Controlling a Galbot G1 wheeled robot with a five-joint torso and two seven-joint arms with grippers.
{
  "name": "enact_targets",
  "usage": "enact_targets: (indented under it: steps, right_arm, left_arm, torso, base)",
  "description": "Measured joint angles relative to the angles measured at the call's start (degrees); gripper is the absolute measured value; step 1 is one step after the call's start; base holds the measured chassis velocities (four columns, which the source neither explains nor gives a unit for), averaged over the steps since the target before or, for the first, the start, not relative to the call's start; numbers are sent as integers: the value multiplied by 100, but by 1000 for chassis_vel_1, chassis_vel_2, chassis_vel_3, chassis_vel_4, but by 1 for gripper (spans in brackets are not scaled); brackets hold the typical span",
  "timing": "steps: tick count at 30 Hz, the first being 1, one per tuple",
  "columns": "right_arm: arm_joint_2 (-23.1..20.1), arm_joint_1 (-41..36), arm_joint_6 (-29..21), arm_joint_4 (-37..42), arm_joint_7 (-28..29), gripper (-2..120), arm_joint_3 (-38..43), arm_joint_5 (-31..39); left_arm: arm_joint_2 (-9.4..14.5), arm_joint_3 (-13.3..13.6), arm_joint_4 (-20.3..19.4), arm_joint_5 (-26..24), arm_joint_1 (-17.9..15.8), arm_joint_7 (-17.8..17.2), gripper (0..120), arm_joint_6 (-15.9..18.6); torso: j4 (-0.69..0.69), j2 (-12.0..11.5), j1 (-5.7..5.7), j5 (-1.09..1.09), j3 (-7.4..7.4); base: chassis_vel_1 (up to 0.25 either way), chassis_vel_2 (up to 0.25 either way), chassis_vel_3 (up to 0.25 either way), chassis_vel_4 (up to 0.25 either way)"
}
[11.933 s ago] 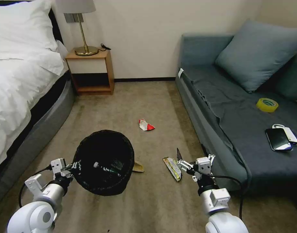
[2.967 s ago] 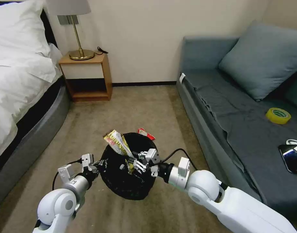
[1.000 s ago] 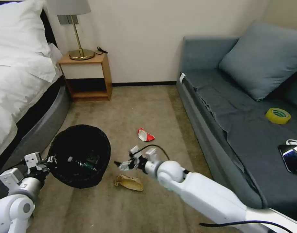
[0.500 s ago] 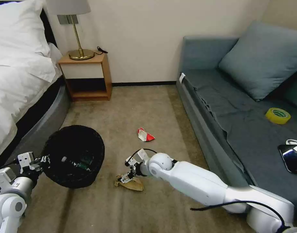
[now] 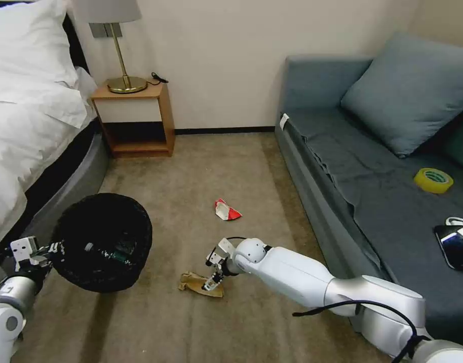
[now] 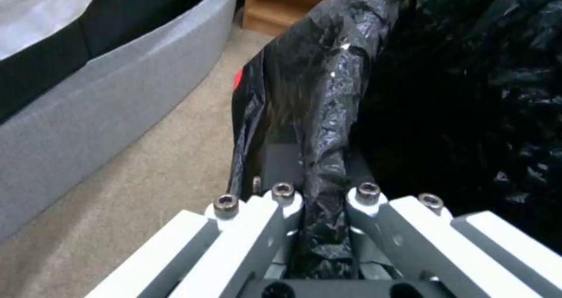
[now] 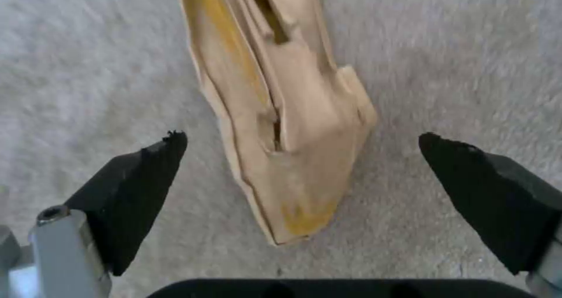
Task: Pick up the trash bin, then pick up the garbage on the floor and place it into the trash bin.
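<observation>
The right gripper [image 7: 298, 166] has come down from hovering to the brown cardboard scrap [image 5: 200, 284] at lower centre, fingers [image 7: 131, 188] wide apart astride it, nothing gripped yet. At lower left, the left gripper [image 6: 322, 201] stays clamped on the trash bin [image 5: 103, 242] rim, bottle inside; the red-and-white wrapper [image 5: 227, 210] remains on the carpet.
</observation>
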Motion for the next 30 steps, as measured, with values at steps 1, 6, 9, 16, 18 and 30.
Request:
enact_targets:
  steps: [1,6,9,16,18,30]
  right_arm:
    - [0,0,0,0,0,100,0,0]
    - [187,-210,110,-268,3,100,12,-265]
    - [267,-275,177,-432,53,100,61,-399]
    - [346,-321,301,-570,110,90,88,-481]
    - [386,-337,357,-627,143,82,94,-486]
    - [516,-381,512,-800,277,39,150,-548]
  left_arm:
    - [0,0,0,0,0,0,3,0]
    - [-86,-28,37,15,26,16,3,-51]
    - [-124,-15,59,30,33,20,3,-82]
    - [-137,20,124,49,17,37,3,-141]
    - [-138,39,152,59,11,48,3,-163]
    - [-123,79,218,65,6,79,3,-233]
  torso:
    - [0,0,0,0,0]
    - [0,0,0,0,0]
    - [1,0,0,0,0]
    - [0,0,0,1,0]
    - [0,0,0,0,0]
    - [-4,1,0,-3,-2]
  base:
    - [0,0,0,0]
    - [0,0,0,0]
    - [0,0,0,0]
    - [0,0,0,0]
    - [0,0,0,0]
    - [0,0,0,0]
